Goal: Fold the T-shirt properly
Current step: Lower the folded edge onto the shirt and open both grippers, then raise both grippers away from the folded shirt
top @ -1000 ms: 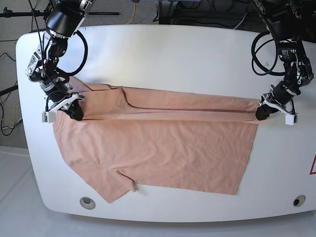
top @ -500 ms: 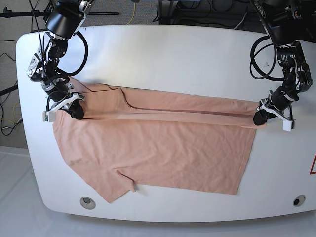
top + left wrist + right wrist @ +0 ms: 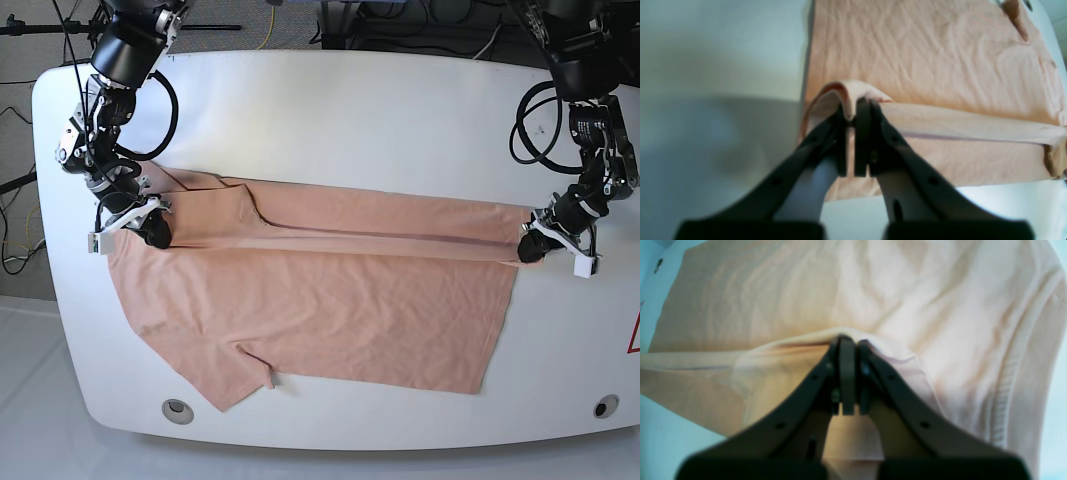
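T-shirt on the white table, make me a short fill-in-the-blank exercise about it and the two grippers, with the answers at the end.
1. The T-shirt lies on a table whose colour is ____.
2. The left gripper is ____ on a fold of the shirt's fabric.
3. The right gripper pinches the shirt at the end with the ribbed ____.
4. In the base view, the band of cloth stretched between the grippers is on the shirt's ____ edge.

Answers: white; shut; neck; far

A robotics lab is showing here: a white worktop point(image 3: 400, 120) is carrying two black arms, with cables point(image 3: 400, 25) trailing behind over grey carpet.
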Tool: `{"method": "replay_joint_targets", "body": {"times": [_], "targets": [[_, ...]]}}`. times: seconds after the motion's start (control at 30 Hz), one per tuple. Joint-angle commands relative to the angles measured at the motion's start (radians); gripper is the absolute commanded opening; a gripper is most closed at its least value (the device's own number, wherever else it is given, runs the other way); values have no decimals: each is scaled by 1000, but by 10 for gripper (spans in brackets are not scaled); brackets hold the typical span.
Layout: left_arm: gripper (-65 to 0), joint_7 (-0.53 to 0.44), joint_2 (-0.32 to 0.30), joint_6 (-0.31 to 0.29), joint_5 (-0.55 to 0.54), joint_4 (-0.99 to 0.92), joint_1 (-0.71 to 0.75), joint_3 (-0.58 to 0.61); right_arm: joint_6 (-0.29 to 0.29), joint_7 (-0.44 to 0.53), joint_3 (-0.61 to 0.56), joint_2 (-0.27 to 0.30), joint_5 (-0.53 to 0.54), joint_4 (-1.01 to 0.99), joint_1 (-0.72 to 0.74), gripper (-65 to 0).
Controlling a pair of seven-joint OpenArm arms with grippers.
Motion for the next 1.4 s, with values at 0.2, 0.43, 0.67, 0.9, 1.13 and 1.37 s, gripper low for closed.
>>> {"method": "replay_joint_targets", "body": {"times": [0.2, 0.43, 0.67, 0.9, 1.13, 1.37], "targets": [[-496, -42, -23, 9, 0, 1, -24, -27, 6, 56, -7, 13, -19, 21, 28, -401], [-393, -49, -22, 13, 9, -5, -24, -40, 6, 77, -8, 12, -33, 26, 30, -235], [-355, -50, -28, 9, 14, 46, -17, -48, 6, 71, 4, 24, -16, 102, 4, -215], [-359, -59, -27, 8, 29, 146, 13, -57, 6, 42, 15, 53, 8, 214, -50, -223], [-360, -80, -30, 9, 60, 196, 34, -57, -24, 5, 19, 95, 44, 281, -93, -224], [-363, -96, -42, 10, 72, 154, 75, -79, -58, -31, 22, 124, 28, 335, -142, -215]]}}
